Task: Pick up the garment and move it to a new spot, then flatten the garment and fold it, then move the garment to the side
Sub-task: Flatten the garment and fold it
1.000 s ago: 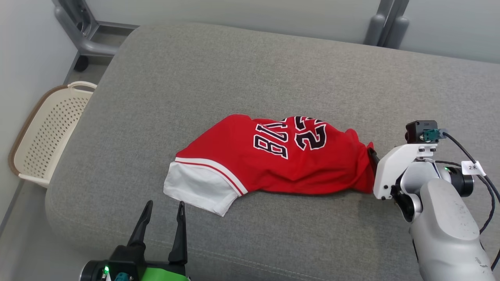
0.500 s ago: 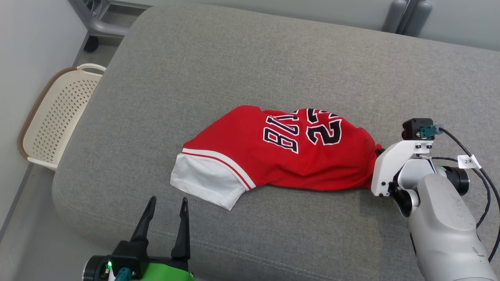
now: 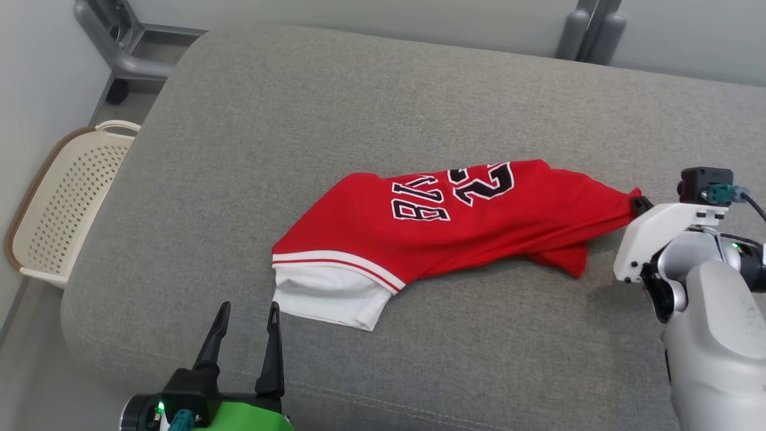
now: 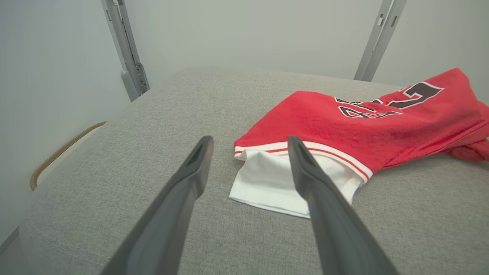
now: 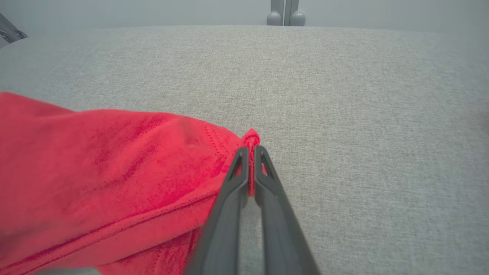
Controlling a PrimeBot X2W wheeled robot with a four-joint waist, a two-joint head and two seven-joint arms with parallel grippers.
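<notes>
The garment is a red jersey with black-and-white lettering and a white hem, lying crumpled on the grey cushion. My right gripper is shut on the jersey's right edge, which is lifted and stretched taut toward it. In the right wrist view the two fingers pinch a small fold of the red cloth. My left gripper stands open near the cushion's front edge, just short of the white hem. The left wrist view shows the hem right beyond the spread fingertips.
A cream perforated laundry basket sits on the floor to the left of the cushion. Grey metal frame legs stand behind the cushion at the back left and back right. Bare cushion lies behind and right of the jersey.
My right gripper has pulled the jersey's right edge up and to the right, stretching the cloth out. The head camera has also shifted. The left gripper stays open.
</notes>
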